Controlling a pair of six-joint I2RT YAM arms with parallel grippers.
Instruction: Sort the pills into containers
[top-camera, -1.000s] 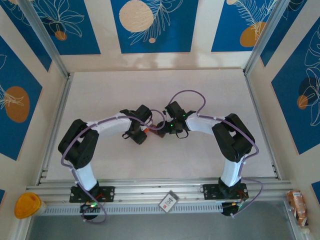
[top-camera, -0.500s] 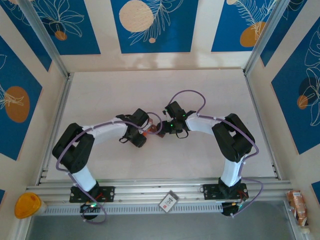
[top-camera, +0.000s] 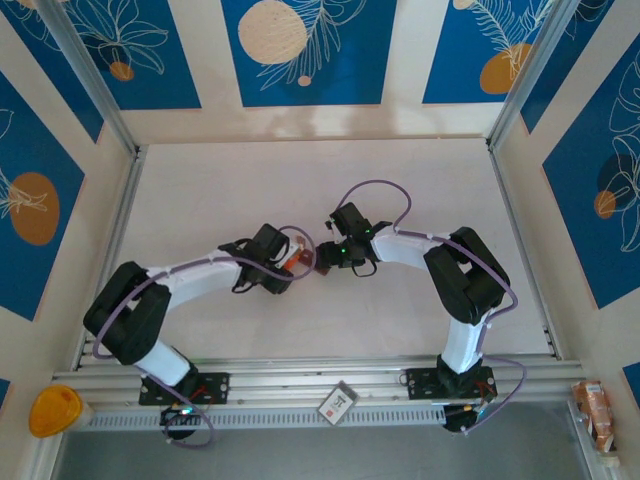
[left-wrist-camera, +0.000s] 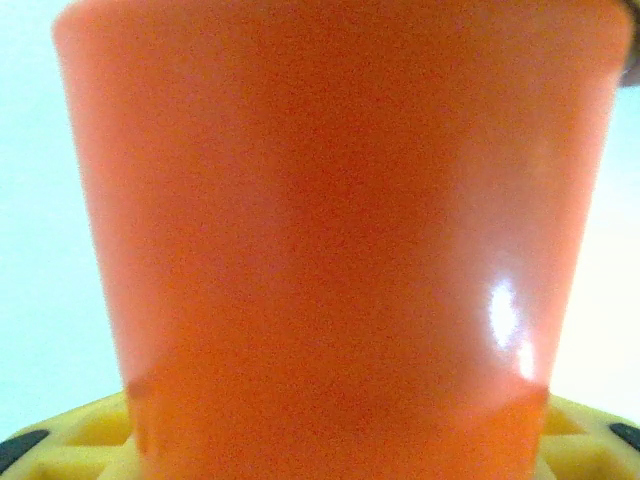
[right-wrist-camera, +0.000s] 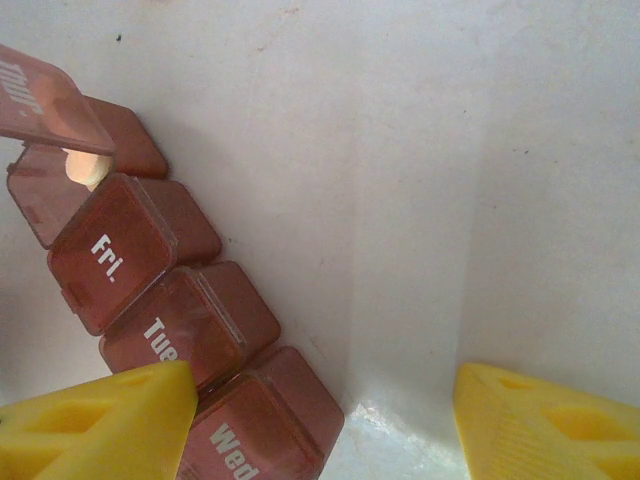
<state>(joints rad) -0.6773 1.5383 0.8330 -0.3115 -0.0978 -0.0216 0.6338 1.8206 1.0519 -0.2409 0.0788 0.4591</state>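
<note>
An orange bottle (left-wrist-camera: 330, 200) fills the left wrist view, and my left gripper (left-wrist-camera: 330, 445) is shut on it, yellow fingertips (left-wrist-camera: 75, 440) showing at both lower corners. From above, the bottle (top-camera: 295, 256) sits mid-table, pointing at my right gripper (top-camera: 322, 257). The containers (right-wrist-camera: 150, 300) are a dark reddish-brown strip of several lidded squares marked Fri, Tue and Wed. The far compartment's lid (right-wrist-camera: 45, 100) stands open with a pale pill (right-wrist-camera: 85, 168) under it. My right gripper (right-wrist-camera: 325, 430) is open, its left finger (right-wrist-camera: 100, 420) over the strip's near end, with part of the strip and bare table between the fingers.
A low rail runs along the table's left (top-camera: 110, 250), right (top-camera: 525, 250) and near edges. A yellow-lidded cup (top-camera: 55, 410) and a small card (top-camera: 338, 402) lie outside the near rail. Both arms meet mid-table; the far half is bare white surface (top-camera: 320, 175).
The left arm has folded back slightly, its elbow swinging down and to the left, and its wrist has shifted slightly with the orange bottle. The right arm has not moved.
</note>
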